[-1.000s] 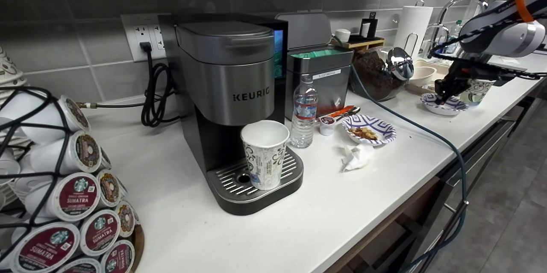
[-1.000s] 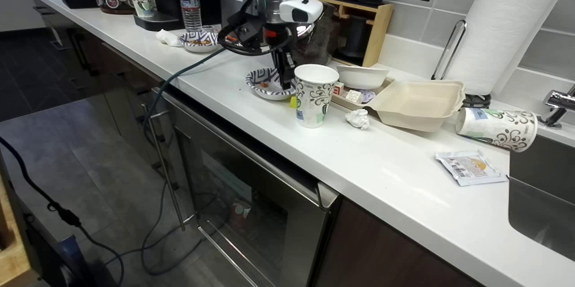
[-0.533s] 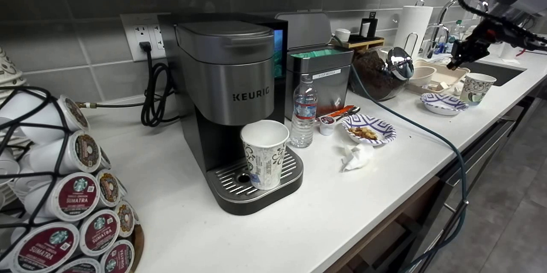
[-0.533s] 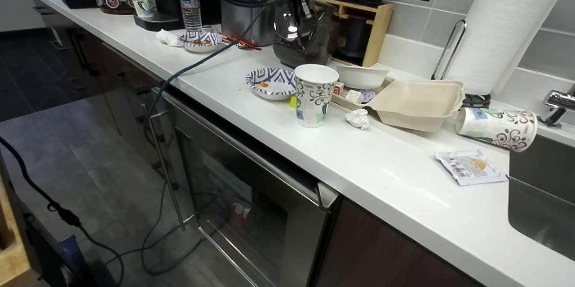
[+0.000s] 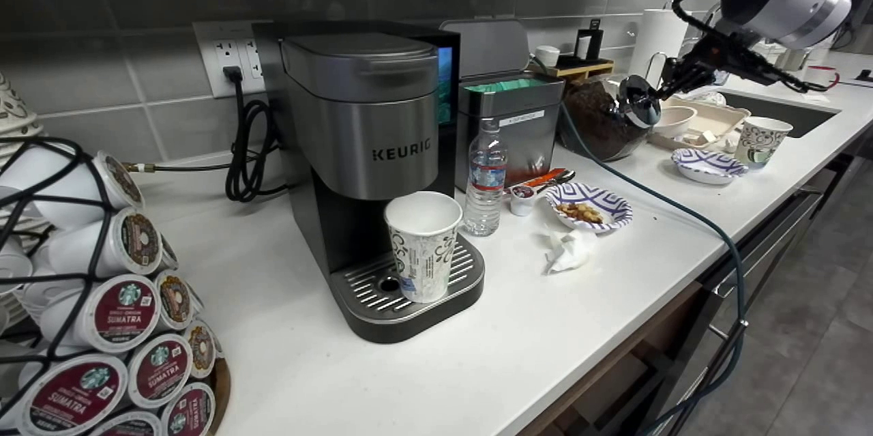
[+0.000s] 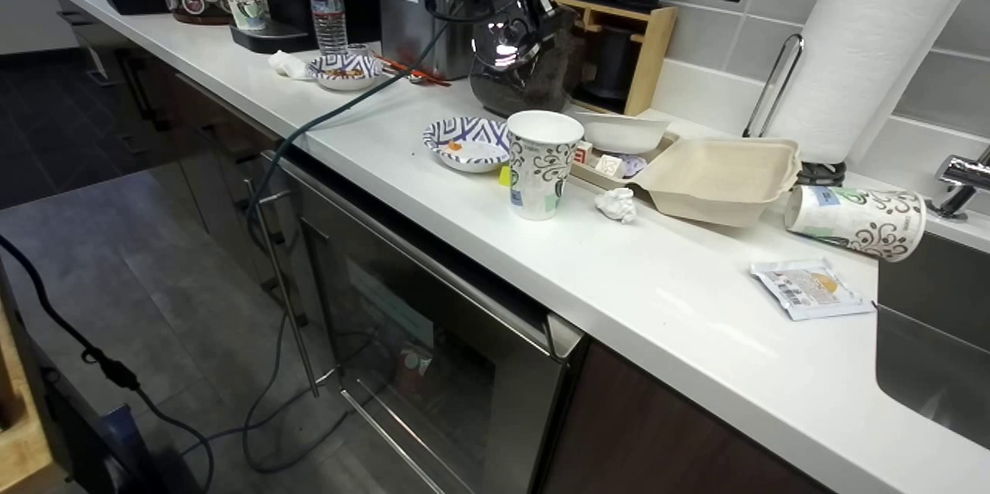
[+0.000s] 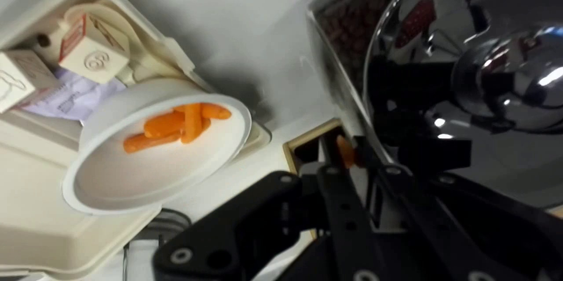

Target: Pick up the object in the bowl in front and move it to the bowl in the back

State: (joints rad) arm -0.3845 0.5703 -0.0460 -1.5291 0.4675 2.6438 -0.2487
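– So, got hold of anything with the black, two-fingered tool point(image 7: 349, 152)?
– Yes: closed on a small orange piece point(image 7: 346, 150), blurred in the wrist view but plainly pinched there.
– Held up where?
– Close to the shiny, silver-coloured round lid point(image 5: 638, 100) of the clear jar with dark contents point(image 5: 590, 125), off to one side of the round white bowl point(image 7: 132, 180). Can't say whether touching that lid.
– And inside the white bowl?
– Holds several orange carrot sticks point(image 7: 165, 125), bunched toward one side. Sits on or in the beige, open take-out box point(image 6: 719, 173); hard to tell which.
– What about the white paper bowl with the blue-purple zigzag print point(image 6: 477, 155)?
– Down on the white table point(image 6: 657, 301), just beside an upright paper cup with dark swirls point(image 6: 541, 165). Shows one small orange bit point(image 6: 454, 146) inside, in an exterior view.
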